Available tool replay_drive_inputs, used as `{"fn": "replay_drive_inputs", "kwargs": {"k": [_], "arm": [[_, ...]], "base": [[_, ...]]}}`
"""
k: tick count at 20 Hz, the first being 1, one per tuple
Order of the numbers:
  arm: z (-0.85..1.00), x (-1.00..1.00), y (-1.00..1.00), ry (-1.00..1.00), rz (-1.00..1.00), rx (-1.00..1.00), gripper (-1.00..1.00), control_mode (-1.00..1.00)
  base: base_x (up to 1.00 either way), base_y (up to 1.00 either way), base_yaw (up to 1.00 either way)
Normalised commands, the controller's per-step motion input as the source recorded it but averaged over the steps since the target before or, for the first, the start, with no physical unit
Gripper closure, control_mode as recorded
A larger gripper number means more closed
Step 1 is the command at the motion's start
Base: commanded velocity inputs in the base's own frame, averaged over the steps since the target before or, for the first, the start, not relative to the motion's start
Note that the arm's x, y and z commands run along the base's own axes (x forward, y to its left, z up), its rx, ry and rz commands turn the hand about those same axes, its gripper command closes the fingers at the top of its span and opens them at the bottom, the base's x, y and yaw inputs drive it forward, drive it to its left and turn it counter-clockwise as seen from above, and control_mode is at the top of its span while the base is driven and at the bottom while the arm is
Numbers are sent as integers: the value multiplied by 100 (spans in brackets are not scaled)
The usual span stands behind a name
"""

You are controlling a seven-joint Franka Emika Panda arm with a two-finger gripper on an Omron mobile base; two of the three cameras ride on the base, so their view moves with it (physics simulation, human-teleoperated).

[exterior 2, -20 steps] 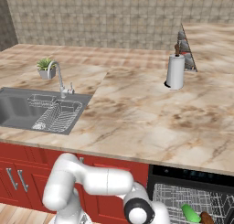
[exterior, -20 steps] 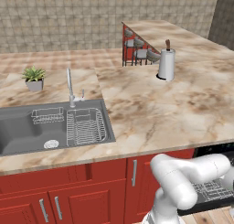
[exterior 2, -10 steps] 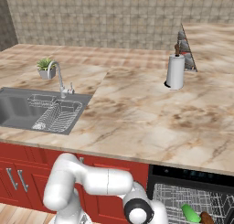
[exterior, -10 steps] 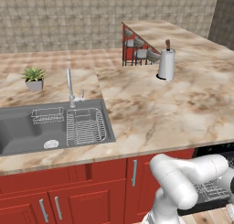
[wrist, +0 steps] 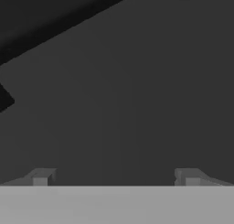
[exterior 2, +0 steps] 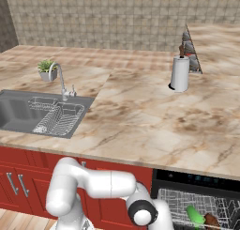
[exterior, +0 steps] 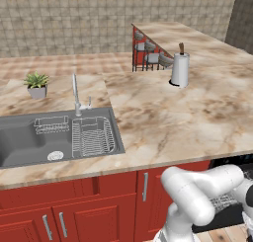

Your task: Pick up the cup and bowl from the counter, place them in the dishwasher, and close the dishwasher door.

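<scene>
**Arm low at the dishwasher, door being closed**

In the hand view we see the gripper (wrist: 116,177) with its two fingertips (wrist: 42,176) set wide apart at the bottom of the frame and nothing between them; the hand is open and empty. Ahead of it lies a flat, dark surface that we take to be part of the dishwasher door (wrist: 119,104), though the view is too dark to tell which part or how close it is.

In the lower right of the right base view the dishwasher (exterior 2: 197,180) stands open, its pale wire rack (exterior 2: 176,203) showing. A green item (exterior 2: 195,215) and a brownish one (exterior 2: 212,220) sit in the rack; we judge these to be the cup and bowl, but they are too small for us to say which is which. The counter (exterior 2: 140,126) carries a paper towel roll (exterior 2: 180,73) toward the upper right, a small potted plant (exterior 2: 47,70) at the upper left and the sink (exterior 2: 18,114) at the left edge.

So we judge the loading done and the closing already under way. The door should be stiff, fairly heavy and hinged along its bottom edge, with a smooth face that open fingers may slide on. We would push from beneath near its free outer edge, near the middle of its width, rather than pinch it.
</scene>
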Motion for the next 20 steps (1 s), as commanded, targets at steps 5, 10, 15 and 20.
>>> {"fn": "replay_drive_inputs", "kwargs": {"k": [5, 10, 15, 20], "arm": [[1, 75, -57, 0, 0, 16, -100, -100], [0, 65, -41, 0, 0, 21, -100, -100], [0, 64, -37, 0, 0, 19, -100, -100], [0, 59, -38, 0, 0, 23, -100, -100]], "base": [[0, 0, 0], [0, 0, 0], [0, 0, 0], [0, 0, 0]]}}
